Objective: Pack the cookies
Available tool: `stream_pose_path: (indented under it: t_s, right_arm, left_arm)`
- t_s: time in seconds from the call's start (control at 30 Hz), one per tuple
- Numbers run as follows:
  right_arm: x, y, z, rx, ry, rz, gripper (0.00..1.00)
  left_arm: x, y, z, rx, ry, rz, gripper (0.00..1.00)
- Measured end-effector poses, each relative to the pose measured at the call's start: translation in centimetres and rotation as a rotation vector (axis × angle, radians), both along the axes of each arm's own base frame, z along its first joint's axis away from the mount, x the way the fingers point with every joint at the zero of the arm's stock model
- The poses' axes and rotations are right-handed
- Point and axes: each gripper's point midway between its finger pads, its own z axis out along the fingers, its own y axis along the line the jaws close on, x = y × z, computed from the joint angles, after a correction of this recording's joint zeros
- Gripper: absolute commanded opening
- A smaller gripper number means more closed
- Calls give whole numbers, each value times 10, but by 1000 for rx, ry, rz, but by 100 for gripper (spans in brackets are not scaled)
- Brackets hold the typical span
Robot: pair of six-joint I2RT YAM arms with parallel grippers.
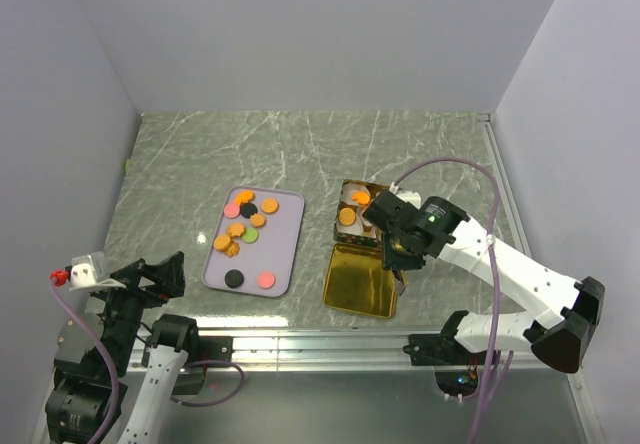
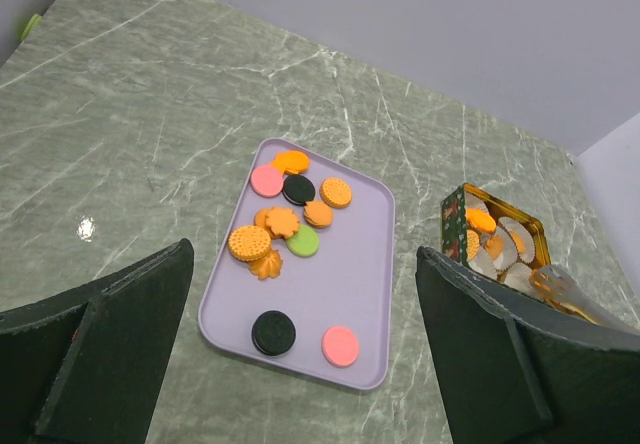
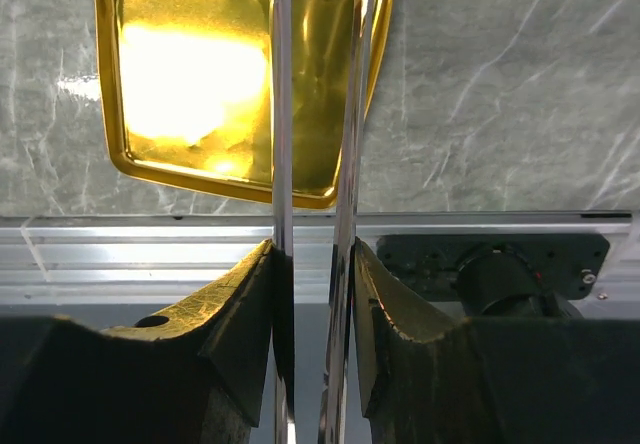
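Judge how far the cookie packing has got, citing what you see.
Done: a few orange cookies lie in the tin. In hand: the right gripper clamps tongs over the lid. Remaining: about a dozen cookies on the tray; the left gripper is open.

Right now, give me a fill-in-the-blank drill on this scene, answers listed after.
1. Among the cookies on the tray, exactly ____ is green.
2. In the top view, the open tin stands to the tray's ____.
3. The right end effector is shut on the metal tongs, which reach out over the gold ____.
4. The left end effector is ____ and holds nothing.
Missing words: one; right; lid; open.
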Motion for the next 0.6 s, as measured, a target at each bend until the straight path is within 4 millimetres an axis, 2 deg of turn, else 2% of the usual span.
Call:
stream_pose_path:
  t_s: [0.4,0.6]
  right_arm:
    - [16,2,-10,18,-6,-15,33]
    - [23,-4,-11,10,-8,-30,42]
  left_arm:
    - [0,0,0,0,0,0,99]
    - [0,0,0,0,0,1,100]
